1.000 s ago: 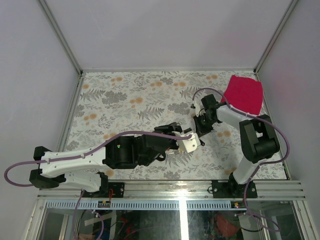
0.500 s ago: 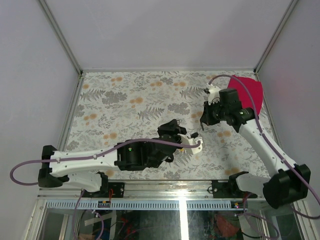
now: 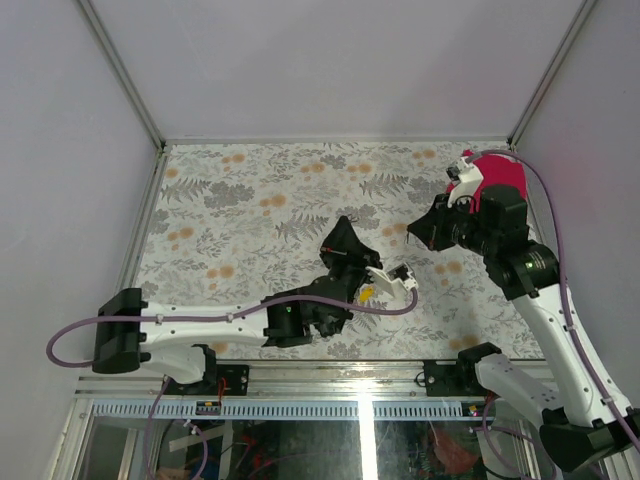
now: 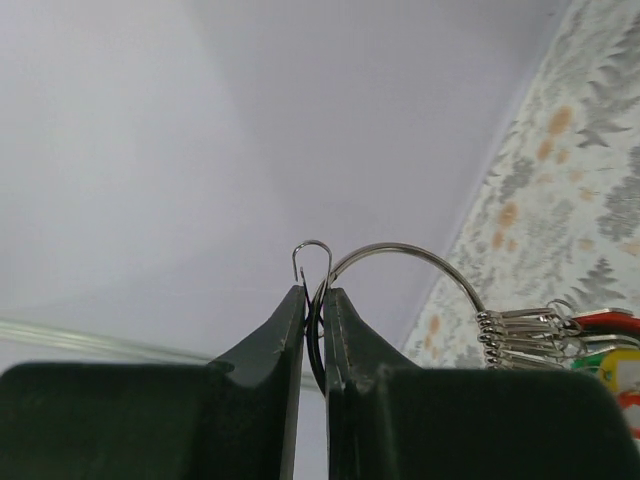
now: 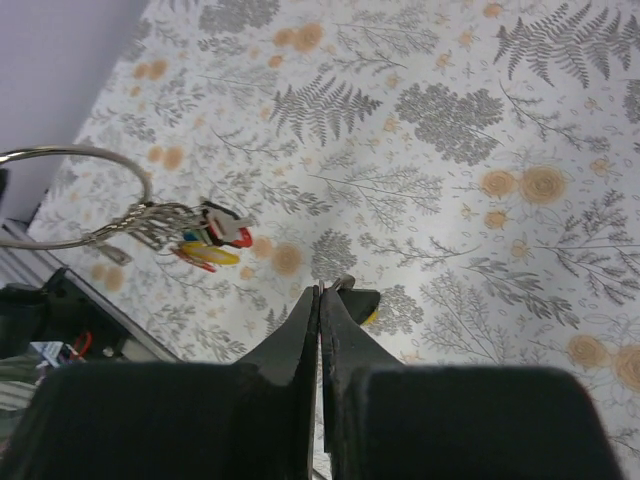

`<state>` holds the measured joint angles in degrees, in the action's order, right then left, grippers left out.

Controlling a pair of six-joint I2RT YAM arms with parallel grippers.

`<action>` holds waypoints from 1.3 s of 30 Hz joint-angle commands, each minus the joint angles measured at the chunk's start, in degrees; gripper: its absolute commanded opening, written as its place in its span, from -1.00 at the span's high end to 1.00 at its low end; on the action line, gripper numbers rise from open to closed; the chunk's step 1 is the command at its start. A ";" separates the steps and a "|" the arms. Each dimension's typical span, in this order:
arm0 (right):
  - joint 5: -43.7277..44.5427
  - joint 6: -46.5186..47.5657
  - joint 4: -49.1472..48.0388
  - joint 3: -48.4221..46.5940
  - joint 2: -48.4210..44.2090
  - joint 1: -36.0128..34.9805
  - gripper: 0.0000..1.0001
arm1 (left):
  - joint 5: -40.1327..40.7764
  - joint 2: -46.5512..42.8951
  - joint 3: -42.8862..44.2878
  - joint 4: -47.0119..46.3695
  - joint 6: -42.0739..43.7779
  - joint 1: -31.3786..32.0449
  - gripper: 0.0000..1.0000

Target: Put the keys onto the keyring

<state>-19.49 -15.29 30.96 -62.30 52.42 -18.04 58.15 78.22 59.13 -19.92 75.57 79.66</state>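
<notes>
Floral table [image 3: 220,200], left hand [image 4: 313,295] pinching keyring [image 4: 400,248], keys [image 4: 605,322] strung on it

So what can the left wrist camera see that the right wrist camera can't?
Only the left wrist view shows the left gripper pinching the keyring wire, up close. Only the right wrist view shows the right gripper, closed, hanging above the table. Both show the keyring with the keys bunched on it, and the flowery table.
</notes>
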 commanded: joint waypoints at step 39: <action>-3.97 -5.45 -4.07 -19.07 6.11 -16.35 1.00 | -1.12 16.53 -5.96 -68.17 50.40 -1.61 1.00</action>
<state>-26.94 -21.56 27.29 -77.80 57.45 -33.01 58.92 95.00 52.18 -80.58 118.58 78.32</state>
